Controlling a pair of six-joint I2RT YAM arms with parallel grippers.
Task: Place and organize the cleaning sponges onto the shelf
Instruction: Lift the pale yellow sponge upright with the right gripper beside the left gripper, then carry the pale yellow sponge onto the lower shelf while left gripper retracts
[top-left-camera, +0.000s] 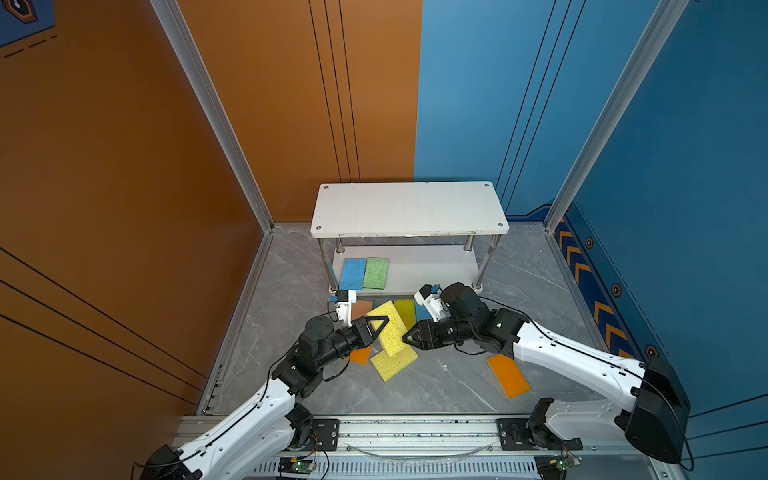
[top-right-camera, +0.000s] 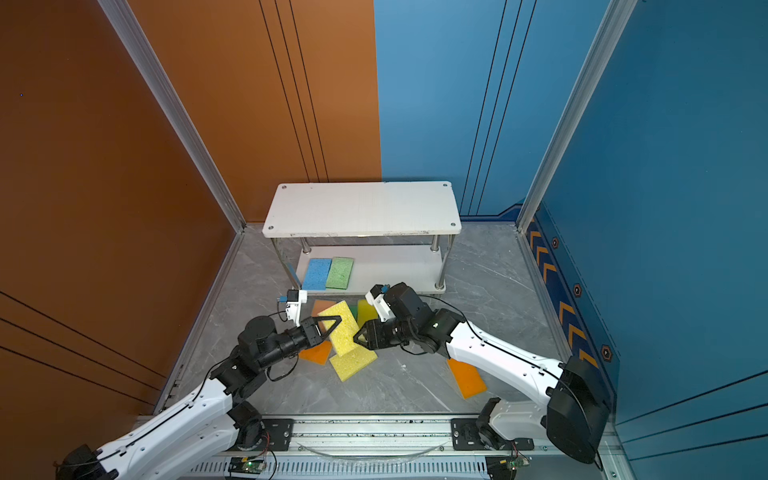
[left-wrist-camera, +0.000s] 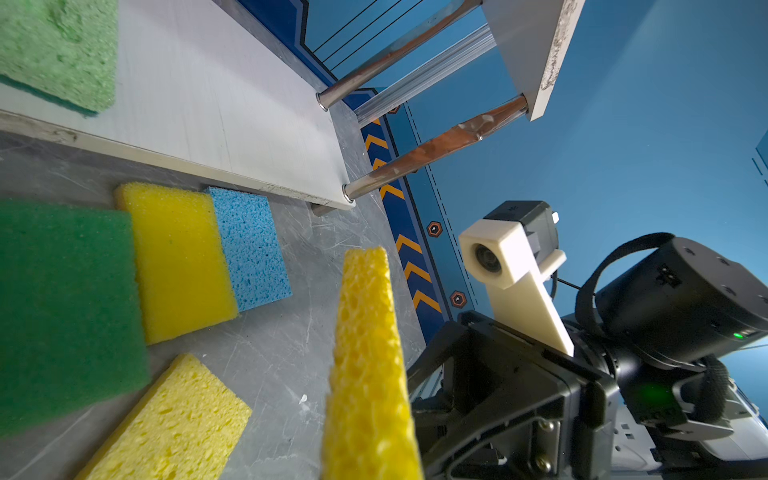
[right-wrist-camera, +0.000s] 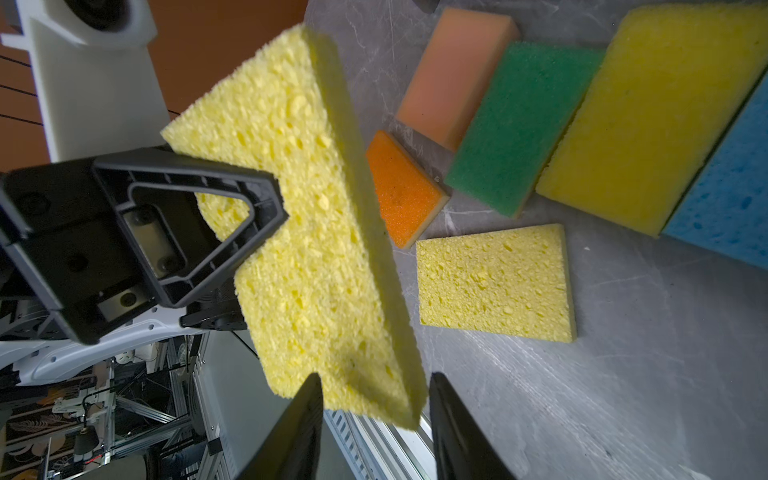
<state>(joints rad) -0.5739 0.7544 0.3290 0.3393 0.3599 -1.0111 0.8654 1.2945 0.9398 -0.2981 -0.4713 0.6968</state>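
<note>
Just short of the shelf (top-left-camera: 409, 208), left gripper (top-left-camera: 383, 323) clamps a yellow sponge (top-left-camera: 392, 334); right gripper (right-wrist-camera: 375, 386), jaws parted, straddles its free end.

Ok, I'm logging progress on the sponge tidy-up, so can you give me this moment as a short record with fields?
Shelf: blue sponge and light green sponge side by side on its lower board
Left gripper: shut on held yellow sponge, lifted off the table
Right gripper: open, a finger on each side of that sponge's free end
On table: pale yellow sponge, orange sponge, second orange sponge, peach sponge, dark green sponge, bright yellow sponge, second blue sponge
</note>
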